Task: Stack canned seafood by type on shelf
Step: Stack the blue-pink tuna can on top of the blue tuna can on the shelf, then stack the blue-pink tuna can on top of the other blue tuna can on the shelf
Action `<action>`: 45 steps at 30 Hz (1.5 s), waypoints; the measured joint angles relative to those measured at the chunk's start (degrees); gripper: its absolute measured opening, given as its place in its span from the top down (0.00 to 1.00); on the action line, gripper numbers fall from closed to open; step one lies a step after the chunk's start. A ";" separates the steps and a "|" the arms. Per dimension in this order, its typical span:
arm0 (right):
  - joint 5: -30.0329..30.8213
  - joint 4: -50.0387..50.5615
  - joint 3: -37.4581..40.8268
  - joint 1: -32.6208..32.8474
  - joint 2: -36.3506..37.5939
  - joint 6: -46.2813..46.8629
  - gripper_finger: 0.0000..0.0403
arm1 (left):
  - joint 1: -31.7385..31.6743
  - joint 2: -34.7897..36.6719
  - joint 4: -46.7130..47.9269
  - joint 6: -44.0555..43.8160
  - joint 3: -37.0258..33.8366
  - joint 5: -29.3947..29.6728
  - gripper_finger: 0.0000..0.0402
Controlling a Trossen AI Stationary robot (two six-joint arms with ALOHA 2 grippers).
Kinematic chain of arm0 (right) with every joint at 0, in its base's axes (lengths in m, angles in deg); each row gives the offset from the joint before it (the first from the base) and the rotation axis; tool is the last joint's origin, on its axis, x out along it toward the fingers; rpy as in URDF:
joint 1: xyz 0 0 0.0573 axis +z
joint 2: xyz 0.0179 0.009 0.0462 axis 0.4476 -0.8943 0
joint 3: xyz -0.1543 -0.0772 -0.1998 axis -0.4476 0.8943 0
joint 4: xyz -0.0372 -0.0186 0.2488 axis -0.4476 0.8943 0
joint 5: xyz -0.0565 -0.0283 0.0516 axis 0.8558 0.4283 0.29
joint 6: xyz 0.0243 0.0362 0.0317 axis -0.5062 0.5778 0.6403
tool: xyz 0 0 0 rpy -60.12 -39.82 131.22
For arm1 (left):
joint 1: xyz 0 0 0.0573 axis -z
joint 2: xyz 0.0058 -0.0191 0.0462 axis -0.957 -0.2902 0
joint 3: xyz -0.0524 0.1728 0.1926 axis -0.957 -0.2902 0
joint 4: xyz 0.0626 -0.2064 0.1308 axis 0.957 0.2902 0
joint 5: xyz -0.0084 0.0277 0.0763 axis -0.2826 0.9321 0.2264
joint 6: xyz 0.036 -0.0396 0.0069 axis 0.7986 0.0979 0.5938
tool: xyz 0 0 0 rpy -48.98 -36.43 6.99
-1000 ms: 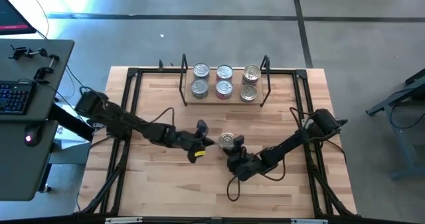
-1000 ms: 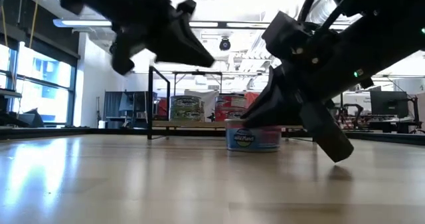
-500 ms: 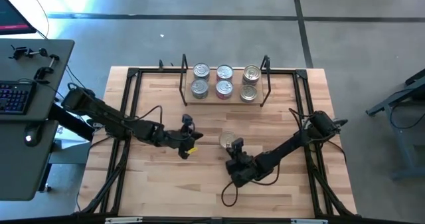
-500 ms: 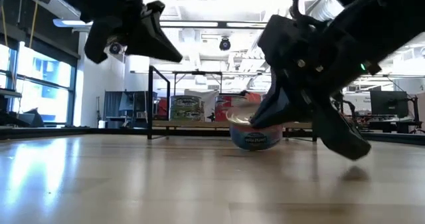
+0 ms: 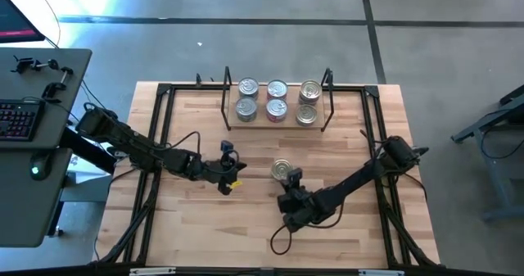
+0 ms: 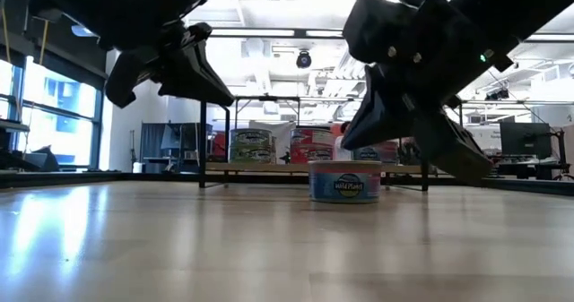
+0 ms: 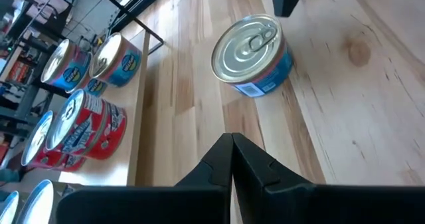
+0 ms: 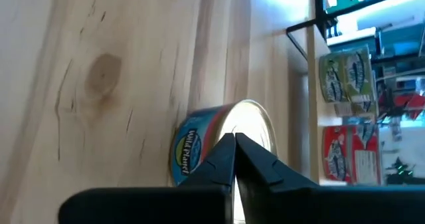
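Note:
One loose can [image 5: 281, 169] with a silver pull-tab lid and a blue label stands flat on the tabletop, a little right of centre [image 6: 345, 181] [image 7: 252, 51]. My right gripper [image 5: 292, 176] is shut, and its tips [image 8: 234, 139] hover right at the can's near-right side [image 8: 199, 151]. My left gripper [image 5: 239, 168] is shut too [image 7: 231, 139]; it hovers to the can's left and points at it across bare wood. The shelf [image 5: 276, 126] stands near the far edge. Several cans [image 5: 277, 100] rest on its board. My right gripper's shut fingertips slant down from the table's near right and hover just above the can's rim. The can stands flat on the table.
A black rod frame [image 5: 164, 92] runs around the tabletop edge. A loose cable [image 5: 282, 235] loops on the wood behind my right arm. A desk with a keyboard [image 5: 16, 120] stands off the table's left. Bare wood lies between the loose can and the shelf.
My left gripper has drawn back toward the table's left, away from the can. My right gripper has risen a little. The can tipped up for a moment half a second ago and now stands flat again at nearly the same spot.

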 joint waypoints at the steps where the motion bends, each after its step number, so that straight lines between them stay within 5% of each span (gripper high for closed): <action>1: -0.17 0.31 -0.01 0.00 0.24 1.15 1.00 | 0.00 0.00 -0.17 -0.19 -0.24 0.00 1.00; 8: -6.68 0.21 0.21 -1.24 2.73 6.47 0.97 | 0.00 -0.01 -0.62 -1.51 -0.76 -0.29 1.00; 14: -7.66 -0.81 5.65 -1.67 6.90 6.81 0.75 | 0.07 0.00 -1.21 -2.21 -0.77 -0.35 1.00; 17: -7.93 -12.49 13.74 -1.27 11.07 6.53 0.65 | 0.22 0.00 -1.59 -2.94 -1.05 -0.37 1.00; 22: -12.85 -45.81 25.76 -2.21 12.58 -6.08 0.58 | 0.22 -0.02 -2.07 -3.35 -1.62 -0.37 1.00; 25: -13.04 -54.43 29.00 -3.85 11.56 -10.91 0.60 | 0.22 -0.02 -2.39 -3.38 -1.62 -0.37 1.00; 32: -22.49 -53.97 29.51 -8.24 8.99 -12.94 0.70 | 0.22 -0.02 -3.07 -3.38 -1.62 -0.40 1.00; 45: -15.51 -50.60 29.24 -9.18 7.68 -15.73 0.98 | 0.22 -0.02 -3.06 -3.43 -1.62 -0.42 1.00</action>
